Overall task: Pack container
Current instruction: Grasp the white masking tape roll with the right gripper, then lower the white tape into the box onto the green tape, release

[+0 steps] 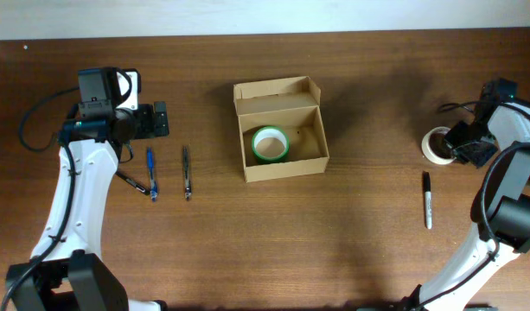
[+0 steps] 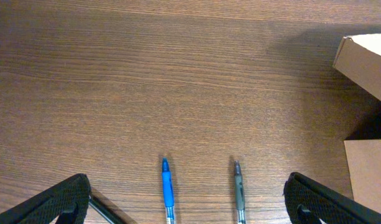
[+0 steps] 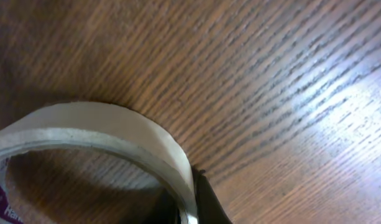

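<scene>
The tan cardboard container (image 1: 286, 166) stands open at the table's middle, its flap lid up at the back. A green tape roll (image 1: 270, 144) lies inside it. The container's corner also shows in the left wrist view (image 2: 367, 56). A white tape roll (image 1: 435, 145) lies at the far right. My right gripper (image 1: 455, 145) is shut on that roll's wall, one finger inside and one outside; the right wrist view shows the roll (image 3: 103, 124) and the gripper (image 3: 189, 208). My left gripper (image 1: 161, 119) is open and empty at the left, above the pens (image 2: 190, 202).
A blue pen (image 1: 150, 168) (image 2: 168, 190), a grey pen (image 1: 187, 171) (image 2: 238, 186) and a dark pen (image 1: 133, 183) lie left of the container. A black marker (image 1: 427, 199) lies at the right, nearer the front than the white roll.
</scene>
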`<state>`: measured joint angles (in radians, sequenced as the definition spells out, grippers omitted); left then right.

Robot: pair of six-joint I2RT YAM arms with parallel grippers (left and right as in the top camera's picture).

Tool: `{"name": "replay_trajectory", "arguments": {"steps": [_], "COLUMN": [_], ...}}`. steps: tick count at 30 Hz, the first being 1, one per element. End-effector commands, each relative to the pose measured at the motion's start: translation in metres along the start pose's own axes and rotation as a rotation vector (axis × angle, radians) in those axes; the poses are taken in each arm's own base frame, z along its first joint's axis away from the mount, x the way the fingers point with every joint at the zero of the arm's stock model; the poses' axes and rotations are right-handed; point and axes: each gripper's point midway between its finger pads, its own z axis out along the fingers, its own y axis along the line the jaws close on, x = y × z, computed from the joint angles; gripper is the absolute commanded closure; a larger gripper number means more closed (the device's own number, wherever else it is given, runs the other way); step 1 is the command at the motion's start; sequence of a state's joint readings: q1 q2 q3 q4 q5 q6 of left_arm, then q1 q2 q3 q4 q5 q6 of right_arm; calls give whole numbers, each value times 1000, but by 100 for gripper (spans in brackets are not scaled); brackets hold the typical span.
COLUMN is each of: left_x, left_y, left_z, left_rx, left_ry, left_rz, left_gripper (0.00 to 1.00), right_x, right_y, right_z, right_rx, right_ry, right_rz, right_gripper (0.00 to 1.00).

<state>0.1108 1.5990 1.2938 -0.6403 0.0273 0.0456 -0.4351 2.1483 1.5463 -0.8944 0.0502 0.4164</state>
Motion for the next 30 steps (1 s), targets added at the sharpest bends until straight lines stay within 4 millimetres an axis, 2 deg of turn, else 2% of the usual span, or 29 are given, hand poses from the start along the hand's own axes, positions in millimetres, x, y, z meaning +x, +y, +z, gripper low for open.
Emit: {"name": "replay_trajectory", "arguments": {"steps": [1, 3, 6, 7, 8, 9, 10, 11, 12, 13, 14, 15, 17, 18, 19, 20, 22, 25, 26, 30], "left_x": [-6, -6, -6, -6, -6, -6, -6, -6, -6, -6, -6, -6, -6, -6, -6, -6, -6, -6, -6, -6], "left_y": [0, 0, 0, 0, 0, 0, 0, 0, 0, 0, 0, 0, 0, 0, 0, 0, 0, 0, 0, 0], "left_z": [-1, -1, -1, -1, -1, -1, -1, -1, -1, -1, -1, -1, -1, -1, -1, -1, -1, -1, -1, -1], "left_rx": [8, 7, 8, 7, 7, 7, 8, 7, 7, 8, 8, 8, 7, 8, 8, 8, 7, 7, 7, 7], "left_ry": [-11, -11, -11, -11, -11, -11, -11, -11, -11, -11, -11, -11, -11, -11, -11, -11, -11, -11, -11, -11], "left_rz": [14, 14, 14, 14, 14, 14, 14, 14, 14, 14, 14, 14, 14, 14, 14, 14, 14, 14, 14, 14], "left_gripper": [1, 1, 1, 1, 1, 1, 1, 1, 1, 1, 1, 1, 1, 1, 1, 1, 1, 1, 1, 1], "right_x": [3, -5, -18, -21, -20, -15, -10, 9, 32, 47, 73, 92, 132, 155, 178, 189, 226, 252, 263, 281], "right_y": [-1, 7, 28, 39, 46, 62, 71, 93, 113, 126, 147, 160, 190, 205, 221, 229, 258, 283, 293, 305], "right_z": [-11, -37, -96, -130, -151, -192, -213, -259, -290, -306, -325, -333, -341, -338, -331, -327, -296, -257, -234, -178], "right_rx": [-14, -55, -163, -210, -240, -300, -330, -385, -419, -441, -473, -491, -500, -488, -472, -463, -399, -352, -325, -252], "right_ry": [23, -11, -99, -153, -185, -246, -276, -347, -398, -425, -458, -475, -498, -497, -488, -483, -442, -375, -331, -222], "right_rz": [6, -1, -58, -98, -126, -194, -239, -352, -462, -537, -655, -736, -902, -987, -1072, -1112, -1244, -1326, -1357, -1398], "right_gripper": [96, 96, 96, 96, 96, 96, 96, 96, 96, 96, 96, 96, 96, 96, 96, 96, 96, 96, 96, 96]}}
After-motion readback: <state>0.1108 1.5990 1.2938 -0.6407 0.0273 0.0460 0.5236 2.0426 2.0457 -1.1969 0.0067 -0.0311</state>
